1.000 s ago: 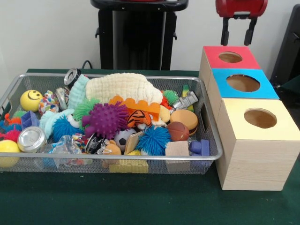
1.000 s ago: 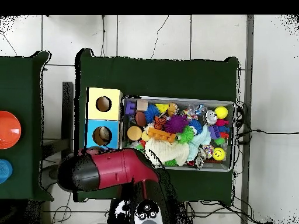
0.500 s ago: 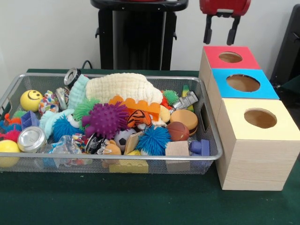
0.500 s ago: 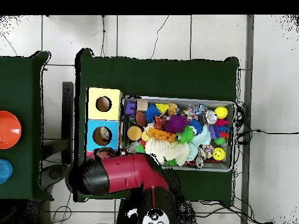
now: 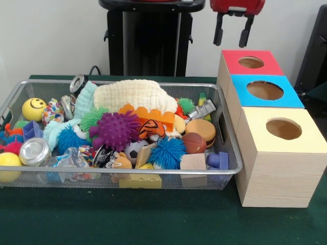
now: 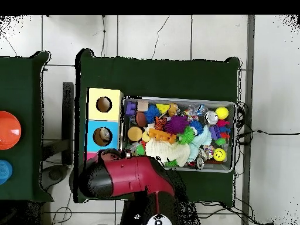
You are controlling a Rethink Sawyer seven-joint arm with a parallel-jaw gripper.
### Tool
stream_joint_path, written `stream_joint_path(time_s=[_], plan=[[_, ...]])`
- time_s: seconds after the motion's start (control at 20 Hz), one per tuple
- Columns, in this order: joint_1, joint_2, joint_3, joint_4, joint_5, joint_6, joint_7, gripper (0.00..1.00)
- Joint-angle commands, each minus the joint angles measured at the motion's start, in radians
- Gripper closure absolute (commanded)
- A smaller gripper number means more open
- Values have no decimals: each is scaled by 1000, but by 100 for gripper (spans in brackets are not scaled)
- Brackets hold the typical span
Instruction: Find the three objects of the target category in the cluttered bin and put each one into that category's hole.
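My gripper (image 5: 231, 35) hangs open and empty high above the table, up and left of the red-topped box (image 5: 251, 62). Its two black fingers (image 5: 218, 33) point down with a clear gap between them. The mesh bin (image 5: 225, 168) is packed with toys: a purple spiky ball (image 5: 115, 130), a blue spiky ball (image 5: 167, 152), a cream cloth (image 5: 134, 95), an orange block (image 5: 148, 115), a toy burger (image 5: 201, 129). Beside it stand the blue-topped box (image 5: 265, 91) and the yellow-topped box (image 5: 282, 130). In the overhead view the red arm (image 6: 126, 176) covers the red box; the bin (image 6: 179, 99) lies to its right.
A yellow smiley ball (image 5: 33, 109) and metal cans (image 5: 34, 151) lie at the bin's left end. A black stand (image 5: 148, 41) rises behind the bin. An orange disc (image 6: 8, 130) sits on a separate table at the overhead view's left.
The gripper has slid left in the front view, from above the red box's far edge to beside its left corner. The overhead arm shifted right. Bin contents are unchanged.
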Motion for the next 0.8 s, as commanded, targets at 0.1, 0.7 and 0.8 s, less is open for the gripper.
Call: stream_joint_path(time_s=[0.1,0.7,0.8], plan=[[-35,103,26,50,-64,-140,77,0],[-64,88,45,116,-40,-192,72,0],[-88,83,52,124,-47,-190,50,0]])
